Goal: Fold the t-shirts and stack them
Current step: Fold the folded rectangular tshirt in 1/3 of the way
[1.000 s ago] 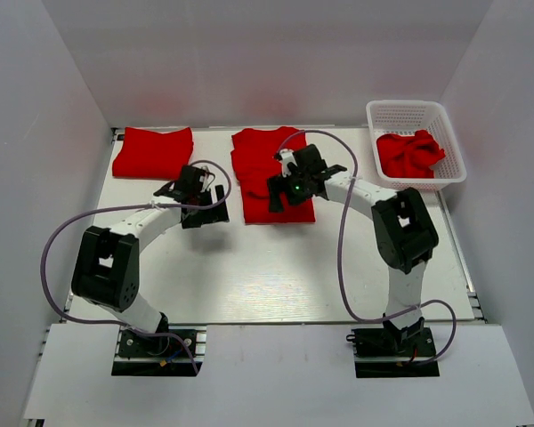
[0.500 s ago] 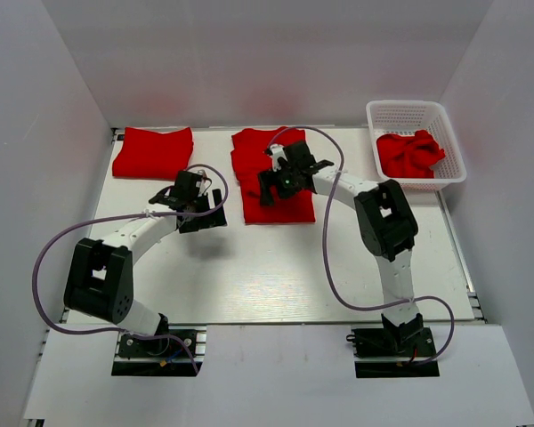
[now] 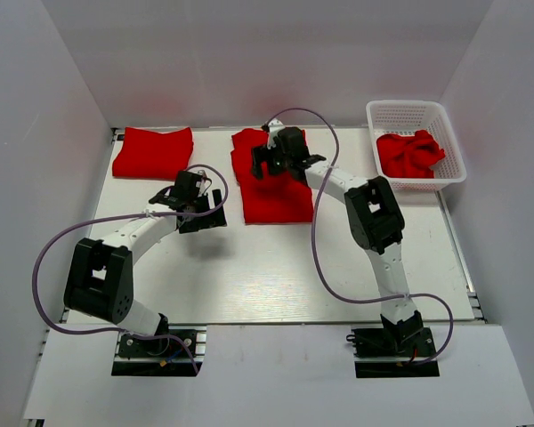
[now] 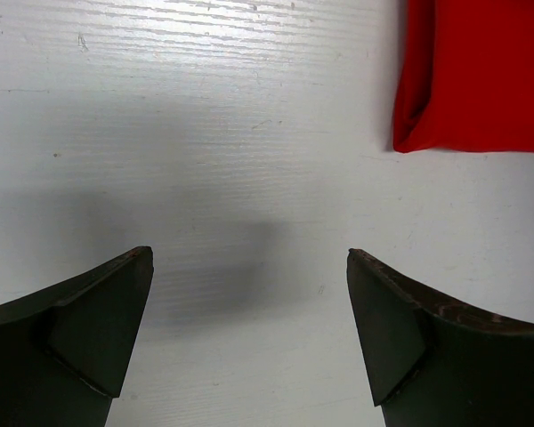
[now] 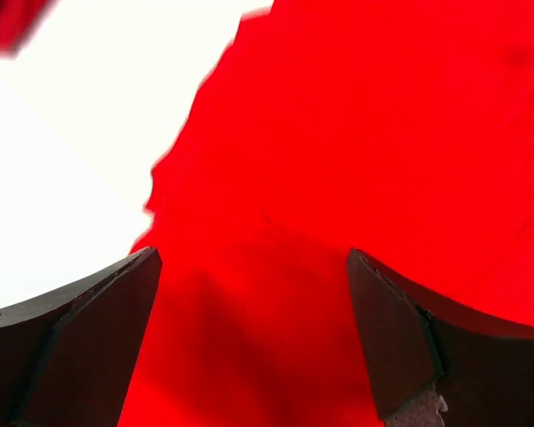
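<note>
A partly folded red t-shirt (image 3: 274, 194) lies at the table's middle back; it fills the right wrist view (image 5: 356, 160). My right gripper (image 3: 269, 162) is open and empty, just above that shirt's far part. A folded red t-shirt (image 3: 153, 151) lies at the back left. My left gripper (image 3: 202, 213) is open and empty above bare table, left of the middle shirt, whose near left corner (image 4: 467, 80) shows in the left wrist view. A crumpled red t-shirt (image 3: 409, 153) lies in the white basket (image 3: 411, 114).
The white mesh basket stands at the back right by the right wall. White walls enclose the table (image 3: 276, 267) on three sides. Purple cables loop from both arms.
My right gripper has moved toward the back and left over the middle shirt, from its near half to its far part. My left arm has hardly moved.
</note>
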